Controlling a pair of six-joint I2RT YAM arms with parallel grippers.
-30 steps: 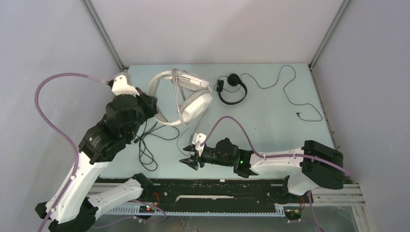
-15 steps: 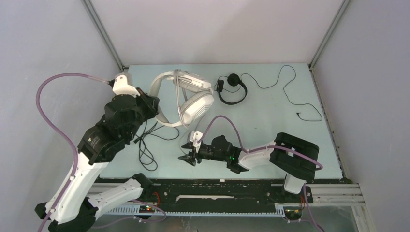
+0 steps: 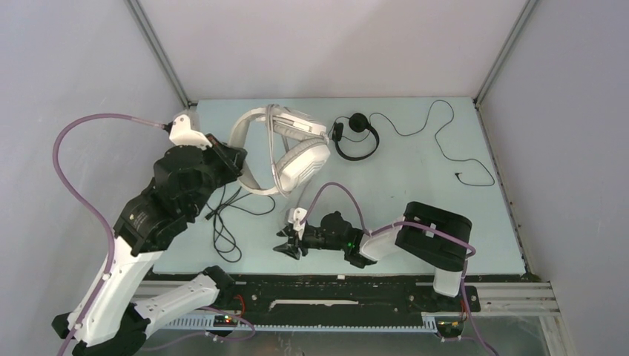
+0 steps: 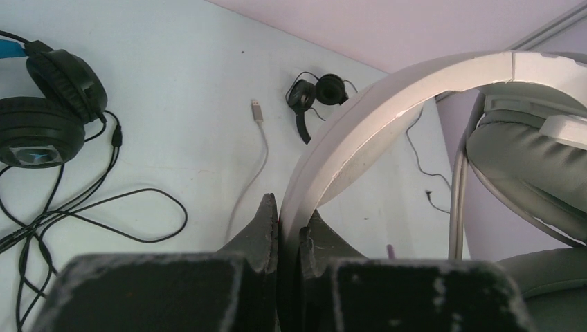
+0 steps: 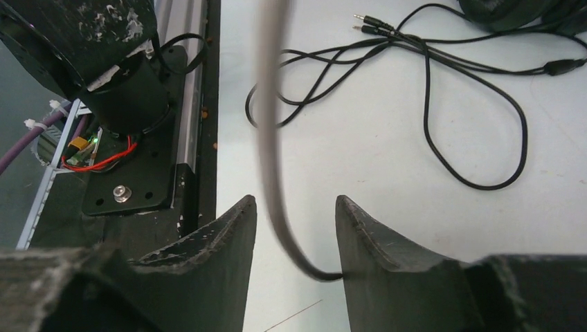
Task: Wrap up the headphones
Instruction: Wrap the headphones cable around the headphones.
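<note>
The right arm [image 3: 426,241] has folded in over the last second. Its elbow has drawn toward the white over-ear headset [image 3: 300,156], while the right gripper [image 3: 288,245] at its end has sunk and edged slightly sideways on the near side of that headset. The headset itself has barely shifted.

For the wrapping job, this reads as repositioning around the lead rather than a wrap turn. Grey cable already loops round the headset, so the work looks under way (both black sets appear untouched).

The left gripper [image 4: 287,221] is clenched on the headset's white headband [image 4: 360,131], at the side away from the right arm. Whether the ear cups rest on the table [image 3: 415,193] cannot be told.

The bulky black over-ear set [image 4: 41,104] lies near the headset on the left gripper's side, its black leads [image 3: 222,230] sprawled nearer the bases. The small black on-ear set [image 3: 354,137] sits just beside the headset on the opposite side.

The headset's grey cable [image 5: 266,104] drops between the right gripper's fingers [image 5: 387,256], which stand apart and unclamped. It brushes the inner face of one and leaves a gap to the other.
</note>
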